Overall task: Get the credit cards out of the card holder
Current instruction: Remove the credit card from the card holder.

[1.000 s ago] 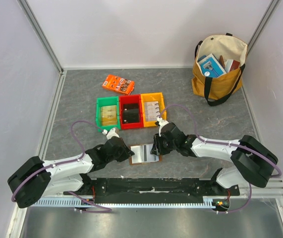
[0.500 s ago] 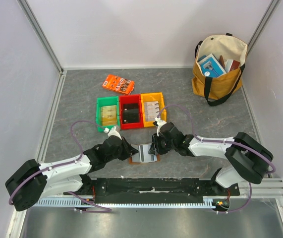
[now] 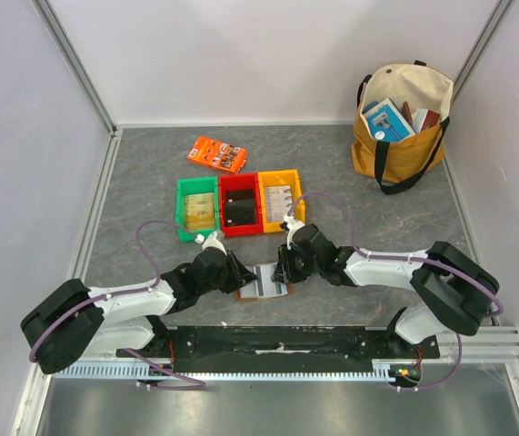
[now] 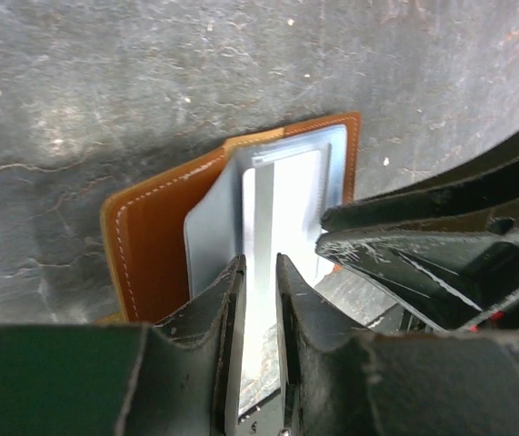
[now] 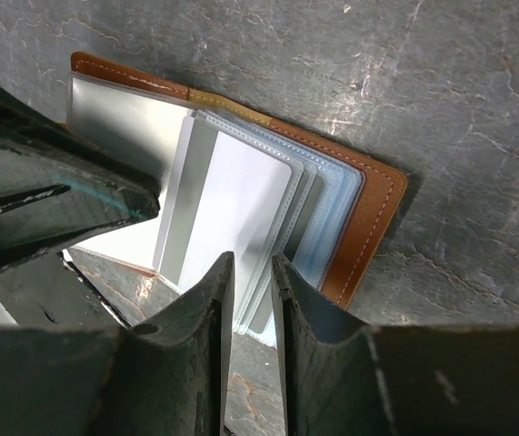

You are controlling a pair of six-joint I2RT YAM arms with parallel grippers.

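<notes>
Card holder (image 3: 264, 282) is lying open on the table (image 3: 377, 236), toward 6 o'clock in the top view, just beyond the arm bases. Its brown cover is facing down and its pale blue sleeves (image 5: 332, 227) are fanning upward. The left tool (image 4: 259, 268) is reaching in from 9 o'clock and the right tool (image 5: 251, 263) from 3 o'clock, so both are meeting over it. The left tool's fingers are slightly apart and opening, with a pale sleeve showing behind the gap between them. The right tool's fingers are sitting almost as close, straddling the lower edges of the sleeves beside a silvery card (image 5: 232, 204). Whether they are actually gripping anything I cannot tell. That card is showing bare at the front of the fan yet overlapping the sleeves, so the extraction is looking barely under way. Three coloured bins (image 3: 240, 233) at 12 o'clock are holding flat items, too small to identify as cards.
</notes>
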